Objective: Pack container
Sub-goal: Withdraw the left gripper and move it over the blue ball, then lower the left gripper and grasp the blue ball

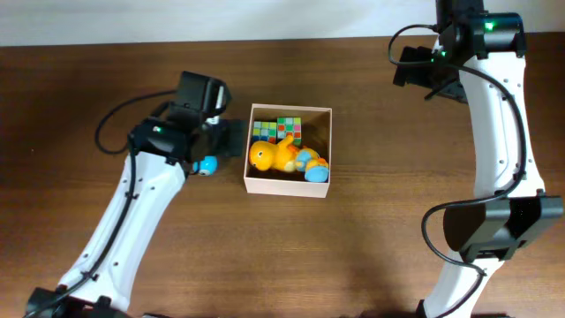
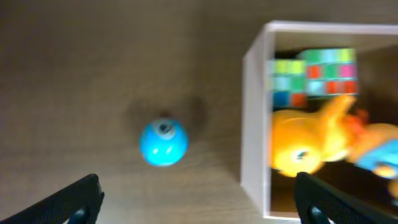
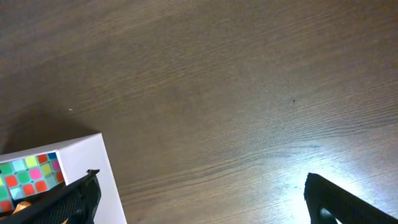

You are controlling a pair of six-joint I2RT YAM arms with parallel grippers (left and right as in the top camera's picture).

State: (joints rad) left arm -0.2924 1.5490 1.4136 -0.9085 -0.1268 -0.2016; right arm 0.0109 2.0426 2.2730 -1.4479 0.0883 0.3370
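Ball outside: blue ball [image 2: 163,142] lies on the table [image 2: 74,68] just beside the container [image 2: 254,124], so my left gripper [image 2: 196,190] hangs over it, wide open, empty. Inside, blurry, probably orange toys [image 2: 305,146] and colour cubes [image 2: 317,74]. Far side, my right gripper [image 3: 200,191], open and empty, hangs clear.

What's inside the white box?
Inside the container are two colourful puzzle cubes, and an orange toy animal and an orange-and-blue toy, lying next to the cubes. The toys cover most of the floor, so anything beneath them is hidden.
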